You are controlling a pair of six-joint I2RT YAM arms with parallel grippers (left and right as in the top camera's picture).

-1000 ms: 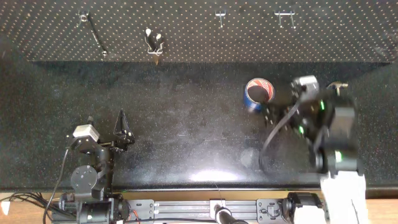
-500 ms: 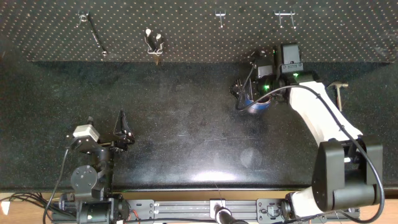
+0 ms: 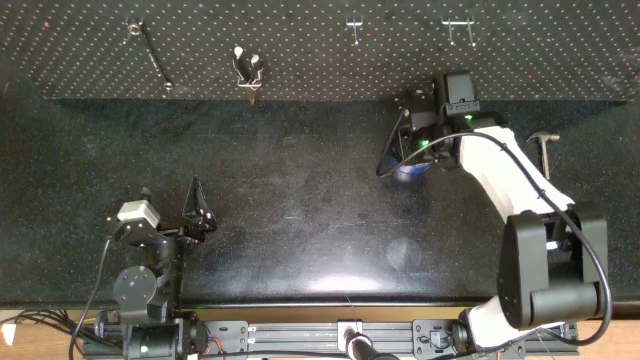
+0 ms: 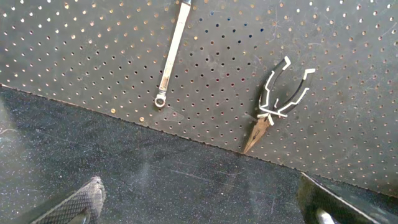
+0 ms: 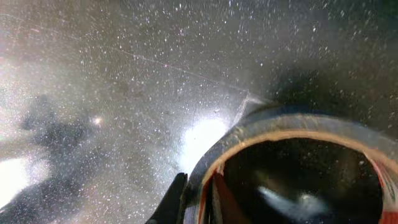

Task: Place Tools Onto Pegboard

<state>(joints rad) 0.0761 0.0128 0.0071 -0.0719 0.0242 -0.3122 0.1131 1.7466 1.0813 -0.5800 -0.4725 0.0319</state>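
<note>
A roll of tape [image 3: 411, 169] with a blue outer face lies on the black table, right of centre near the pegboard's foot. My right gripper [image 3: 400, 152] is down on it. In the right wrist view the roll's rim [image 5: 281, 129] is very close, and the right gripper [image 5: 196, 202] has one dark finger [image 5: 172, 200] outside the roll's wall and the other just inside, pinched close together. My left gripper [image 3: 197, 213] rests open near the front left, its fingertips [image 4: 84, 200] wide apart with nothing between them. A wrench [image 4: 173, 53] and pliers [image 4: 277, 102] hang on the pegboard.
The pegboard [image 3: 300, 40] runs along the back edge, with two bare hooks [image 3: 354, 28] [image 3: 458, 30] above the right arm. A hammer-like tool [image 3: 545, 148] lies at the far right of the table. The wrench [image 3: 151, 55] and pliers [image 3: 247, 70] hang at the upper left.
The right arm swung out from the right side of the table and came down onto the tape roll, then shifted slightly to the left. The left arm stayed still.
</note>
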